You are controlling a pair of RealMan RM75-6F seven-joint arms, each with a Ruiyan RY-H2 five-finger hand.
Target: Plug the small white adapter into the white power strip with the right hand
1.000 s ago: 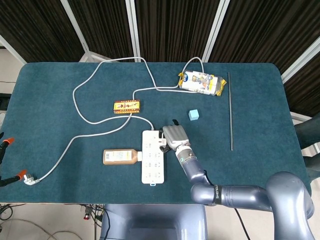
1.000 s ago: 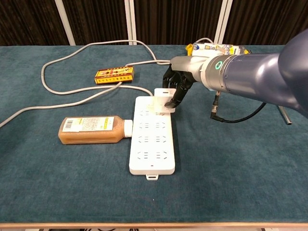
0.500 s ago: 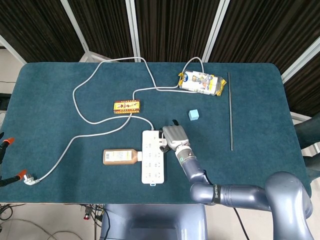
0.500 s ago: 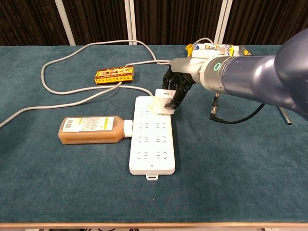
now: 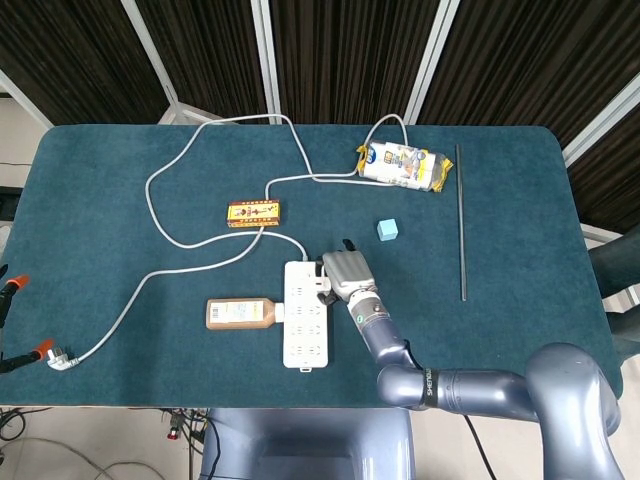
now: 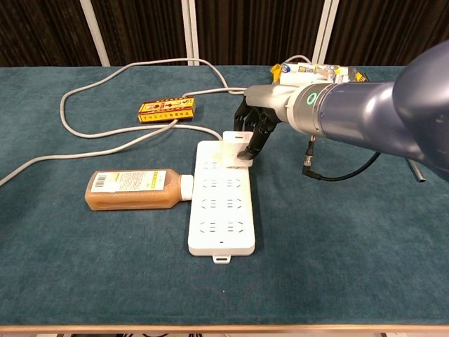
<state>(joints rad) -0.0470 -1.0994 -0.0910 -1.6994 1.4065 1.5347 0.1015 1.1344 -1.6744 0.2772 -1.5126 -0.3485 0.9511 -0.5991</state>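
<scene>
The white power strip (image 5: pixel 305 328) (image 6: pixel 222 203) lies lengthwise at the table's front centre, its cable running off from its far end. The small white adapter (image 6: pixel 235 146) (image 5: pixel 324 281) stands on the strip's far right sockets. My right hand (image 5: pixel 345 273) (image 6: pixel 254 128) grips the adapter from above and from the right, fingers curled down around it. How deep the adapter's prongs sit in the socket is hidden by the hand. My left hand is at the table's left edge.
A brown bottle (image 5: pixel 240 314) (image 6: pixel 137 189) lies on its side touching the strip's left edge. A yellow-red box (image 5: pixel 254 213), a small blue cube (image 5: pixel 388 229), a snack packet (image 5: pixel 405 165), a thin dark rod (image 5: pixel 461 220) and the grey cable (image 5: pixel 165 266) with its plug (image 5: pixel 58 357) are around.
The right hand with the adapter has barely moved. Everything else is unmoved.
</scene>
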